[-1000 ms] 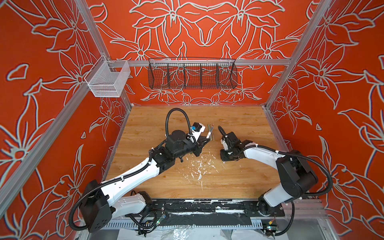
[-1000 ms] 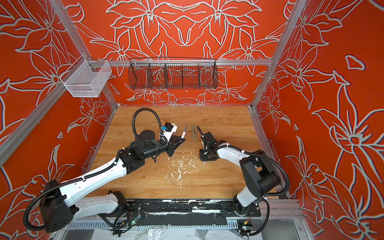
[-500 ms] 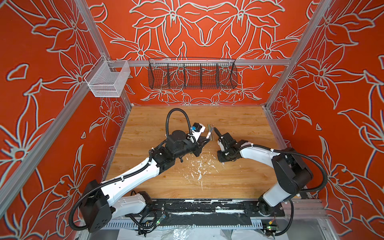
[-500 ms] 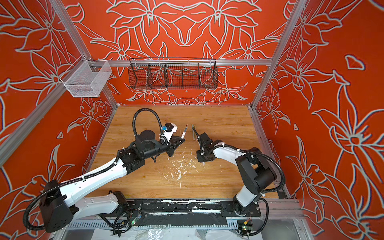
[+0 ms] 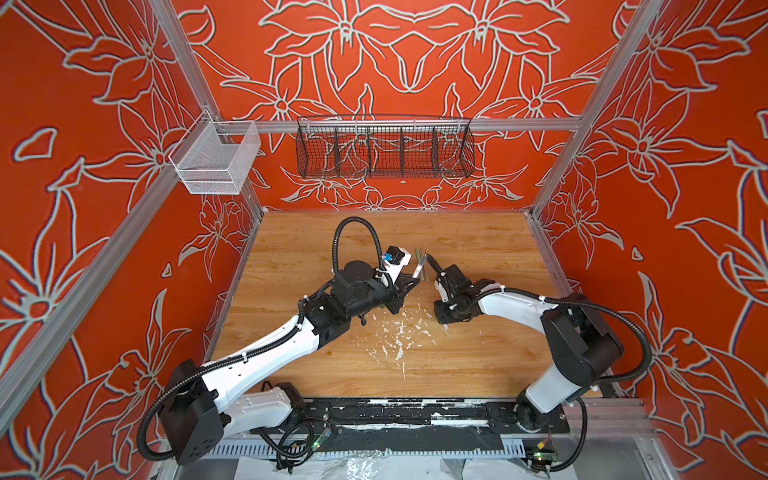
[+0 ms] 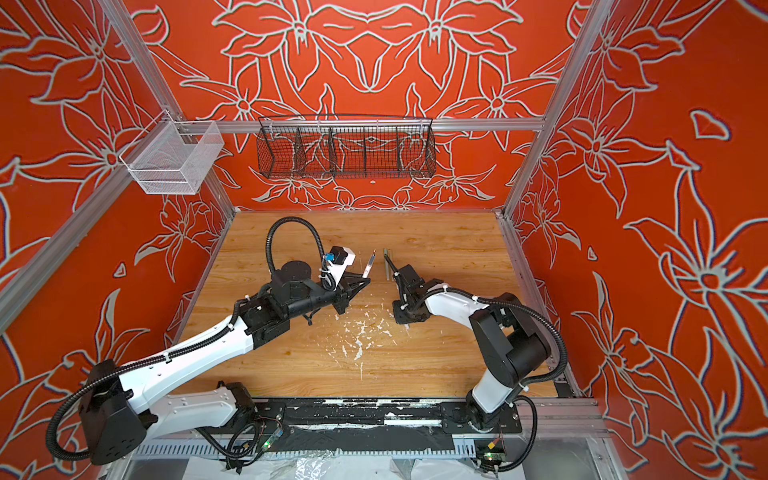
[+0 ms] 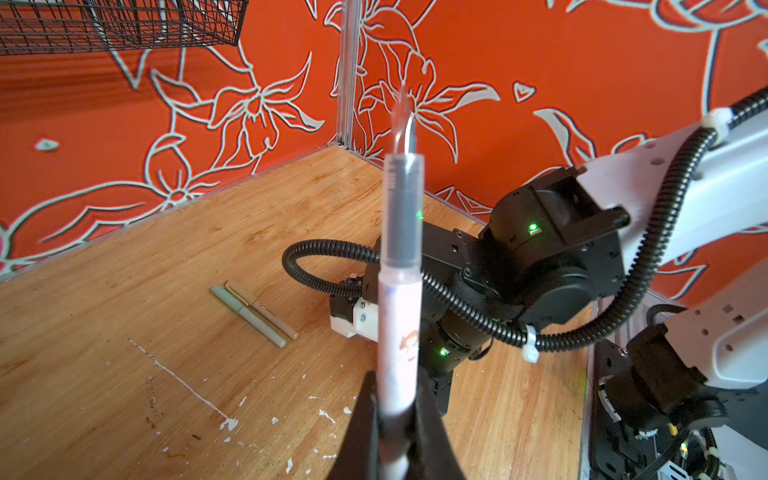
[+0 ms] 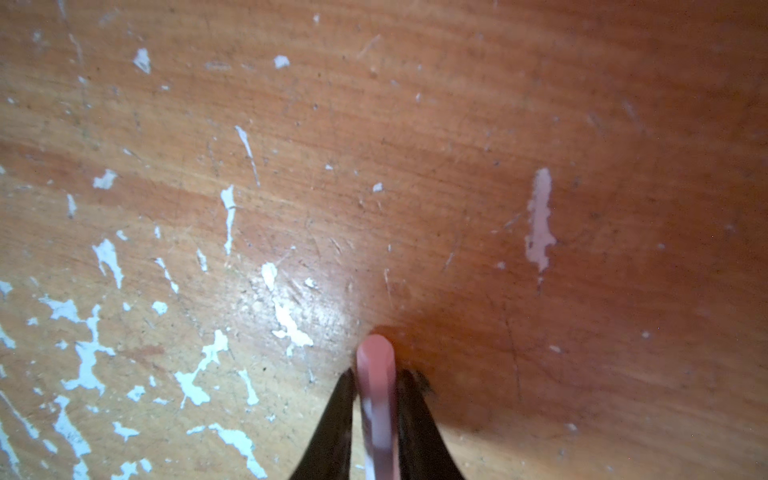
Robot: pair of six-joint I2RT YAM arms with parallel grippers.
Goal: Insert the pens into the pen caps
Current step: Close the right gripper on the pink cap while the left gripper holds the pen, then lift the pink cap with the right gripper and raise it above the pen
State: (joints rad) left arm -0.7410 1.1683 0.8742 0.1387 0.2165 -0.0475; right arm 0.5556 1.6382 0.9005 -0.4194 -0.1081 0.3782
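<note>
In both top views, the left gripper [image 5: 414, 277] is clamping the pale pink pen [image 5: 420, 264] by its lower barrel. It is holding the pen clear of the table [image 5: 299, 257], with the dark tip slanting up toward the back wall. The right gripper [image 5: 446, 326] is pointing straight down at the wood beside the white paint flecks [image 5: 399, 338]. From this height its jaws are too small to read. Behind and between the grippers, two pens are lying on the table, partly hidden by the right arm's cable; in a top view they are showing as a thin pair [image 6: 386, 266].

In the left wrist view, the left gripper [image 7: 395, 419] is squeezing its jaws together on the pale pink pen [image 7: 398, 332]. The pen's dark section and nib are rising in front of the right arm [image 7: 552, 249]. Beyond it, the light green pen [image 7: 249, 316] and the tan pen [image 7: 266, 309] are lying side by side and touching, and both look capped.

In the right wrist view, the right gripper [image 8: 376, 409] is pinching the pale pink cap [image 8: 376, 365] between its two dark fingers. The cap's rounded end is pointing down at the table [image 8: 540, 104]. It is very close to the wood, but whether it is touching cannot be told. White paint flecks [image 8: 87, 357] are scattered over the wood to one side of it.
</note>
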